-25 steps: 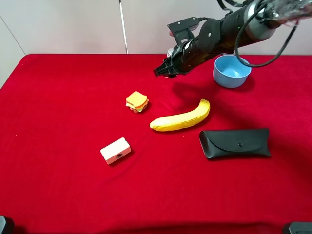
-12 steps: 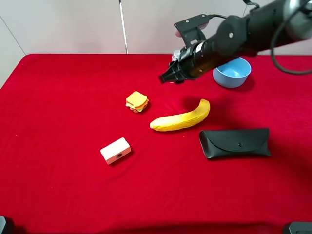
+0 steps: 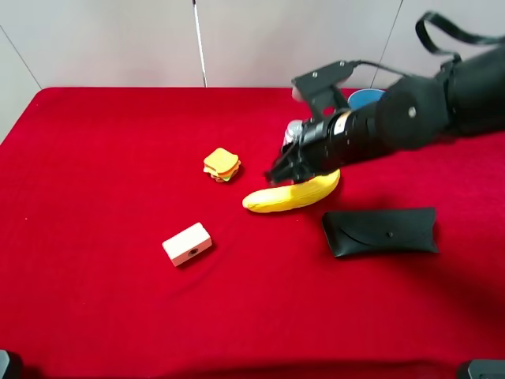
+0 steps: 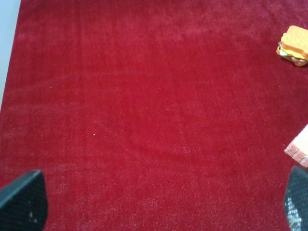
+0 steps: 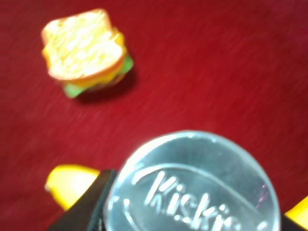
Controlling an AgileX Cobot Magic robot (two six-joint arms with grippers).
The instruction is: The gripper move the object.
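Note:
My right gripper (image 3: 282,170) is shut on the small glass shaker bottle (image 3: 294,130), whose silver end shows above the black fingers. It holds the bottle in the air just over the left part of the banana (image 3: 293,191). In the right wrist view the bottle's round clear end (image 5: 192,187) with raised lettering fills the foreground between the black fingers (image 5: 84,209). The toy sandwich (image 5: 84,48) and the banana tip (image 5: 70,185) lie below it. My left gripper (image 4: 159,204) is open and empty over bare red cloth.
On the red tablecloth (image 3: 102,158) lie a toy sandwich (image 3: 222,164), a cream block (image 3: 187,243) and a black glasses case (image 3: 380,230). A blue bowl (image 3: 364,98) is mostly hidden behind the right arm. The left wrist view shows the sandwich (image 4: 294,44) and the block's corner (image 4: 299,149).
The right arm has moved from the back near the blue bowl forward, carrying the bottle to just above the banana. The left arm has not moved.

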